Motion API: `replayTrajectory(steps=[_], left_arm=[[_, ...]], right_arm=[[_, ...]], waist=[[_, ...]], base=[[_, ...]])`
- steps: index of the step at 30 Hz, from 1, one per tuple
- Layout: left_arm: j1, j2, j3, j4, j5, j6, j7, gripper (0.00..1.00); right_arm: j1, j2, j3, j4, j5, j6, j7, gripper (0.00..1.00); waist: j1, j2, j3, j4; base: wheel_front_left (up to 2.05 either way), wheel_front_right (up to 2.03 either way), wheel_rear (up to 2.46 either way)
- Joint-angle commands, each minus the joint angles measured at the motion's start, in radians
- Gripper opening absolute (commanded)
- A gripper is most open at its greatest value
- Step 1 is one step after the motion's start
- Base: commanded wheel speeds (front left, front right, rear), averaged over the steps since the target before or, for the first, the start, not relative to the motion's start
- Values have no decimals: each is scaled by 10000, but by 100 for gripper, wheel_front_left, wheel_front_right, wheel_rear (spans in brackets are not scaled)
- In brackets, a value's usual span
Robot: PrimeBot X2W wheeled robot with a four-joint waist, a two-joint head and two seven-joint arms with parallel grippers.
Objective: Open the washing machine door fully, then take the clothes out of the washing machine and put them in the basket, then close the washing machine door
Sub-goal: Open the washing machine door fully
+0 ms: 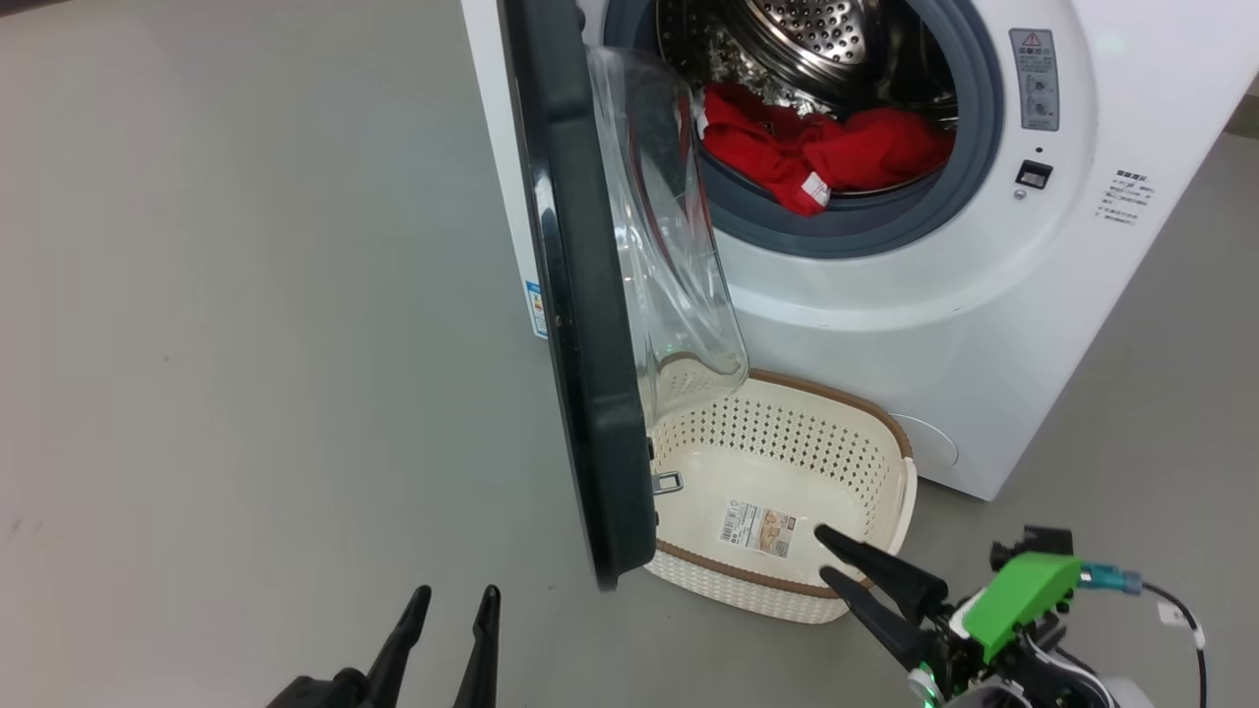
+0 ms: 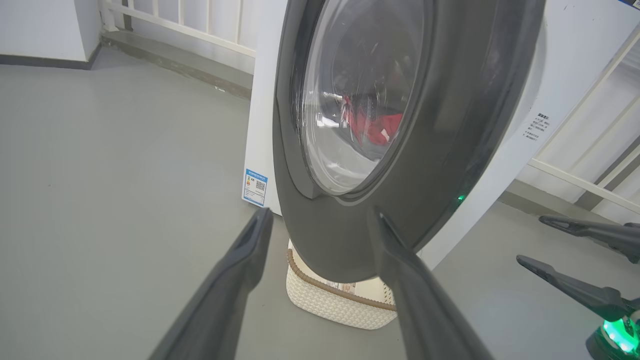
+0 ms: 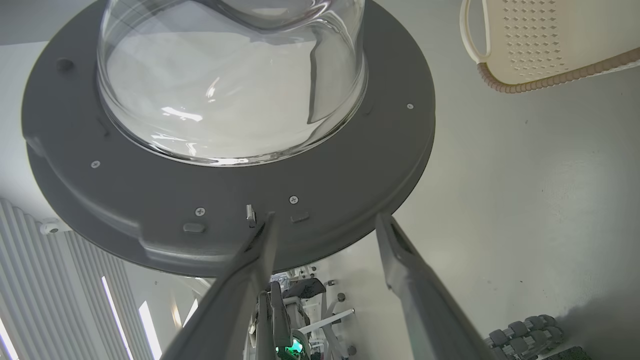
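Note:
The white washing machine (image 1: pixel 984 324) stands at the upper right, its drum holding the red clothes (image 1: pixel 816 147). The washing machine door (image 1: pixel 580 295) hangs open, edge-on to the head view, its glass bowl over the cream basket (image 1: pixel 787 442) on the floor. My left gripper (image 1: pixel 452 595) is open and empty, low at the left, facing the door's outer face (image 2: pixel 450 125). My right gripper (image 1: pixel 826 556) is open and empty just off the basket's front rim. In the right wrist view its fingertips (image 3: pixel 326 217) sit near the door's inner rim (image 3: pixel 325 190).
Grey floor spreads wide to the left of the machine. A white railing (image 2: pixel 175 25) runs behind the machine. A blue sticker (image 2: pixel 255 187) marks the machine's side. The basket (image 2: pixel 325 300) sits tucked under the door's lower edge.

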Motion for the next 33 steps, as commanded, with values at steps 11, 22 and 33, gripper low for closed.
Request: replayTrajectory(steps=[11, 22, 33], left_arm=[[-59, 68, 586, -127, 167, -164, -122, 100], [-40, 68, 652, -85, 167, -170, -122, 100], [-30, 68, 717, -100, 156, -154, -122, 100]], right_arm=[[764, -175, -361, -264, -832, 6, -836, 100], [1116, -922, 620, -429, -2690, 6, -3019, 100], [1045, -2088, 2668, -448, -3931, 6, -5777, 100]], waist=[[0, 0, -105, -459], [0, 0, -140, -727], [0, 0, -121, -886]], base=[[0, 0, 0], [0, 0, 0], [0, 0, 0]])
